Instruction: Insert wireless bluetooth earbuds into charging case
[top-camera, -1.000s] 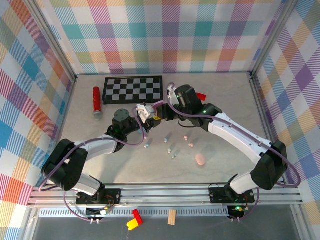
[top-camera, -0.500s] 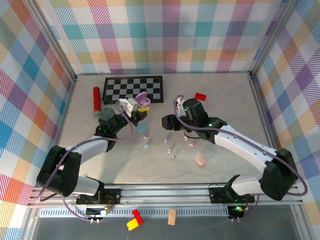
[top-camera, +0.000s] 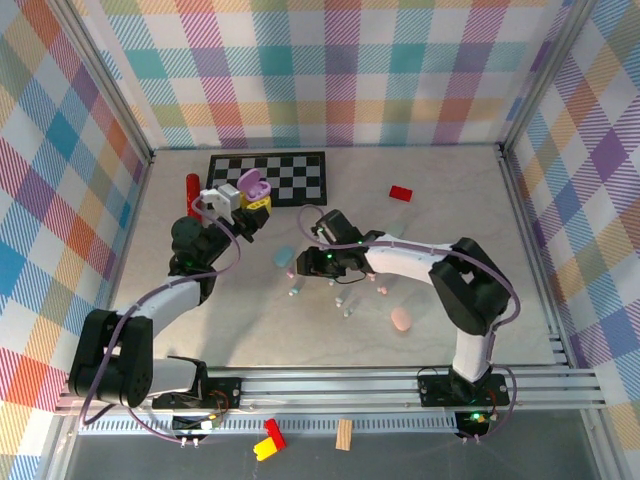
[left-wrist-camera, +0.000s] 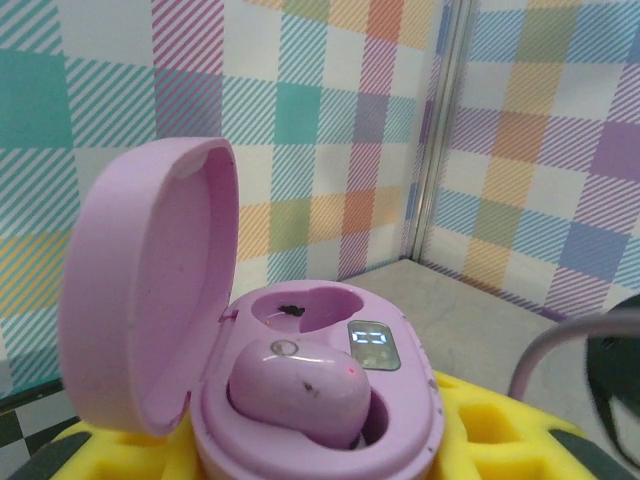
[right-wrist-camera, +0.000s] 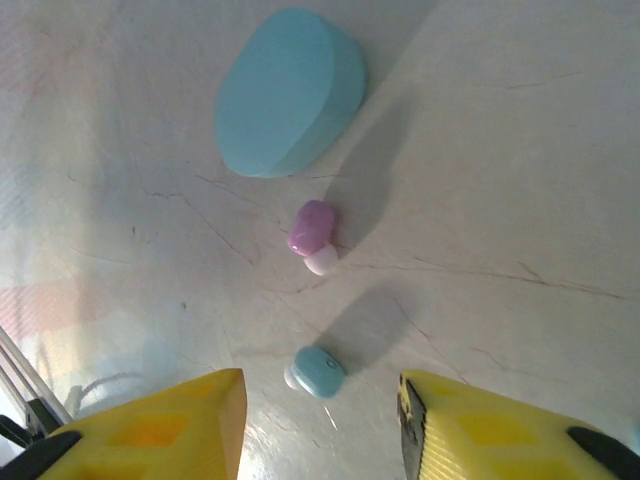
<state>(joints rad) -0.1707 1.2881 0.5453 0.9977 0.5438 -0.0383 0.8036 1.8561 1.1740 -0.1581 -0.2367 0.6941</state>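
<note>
Right gripper (right-wrist-camera: 320, 400) hangs low over the table (right-wrist-camera: 520, 200) with its yellow fingers (right-wrist-camera: 170, 420) spread wide and nothing pinched, so I'd call this the start of a pick. Sitting right in the gap is a blue earbud (right-wrist-camera: 318, 370). A bit further ahead, toward the closed blue case (right-wrist-camera: 290, 90), lies a purple earbud (right-wrist-camera: 313, 235), white tip pointing back at the gripper. The two buds and that case are all apart from each other.

Left gripper (top-camera: 248, 203) is over by the checkerboard (top-camera: 290, 178), clamped on the purple case (left-wrist-camera: 320, 420) with the lid flipped open. One seated bud (left-wrist-camera: 300, 385) fills the near pocket, and the far pocket (left-wrist-camera: 290, 305) looks empty.

My guess is the purple one on the table is wanted, not the blue. That calls for a small nudge forward to centre on it, then straight down and a gentle squeeze. It's tiny and rounded, so an off-centre pinch could flick it away. After that comes a carry across to the open case, lined up with the free pocket.
</note>
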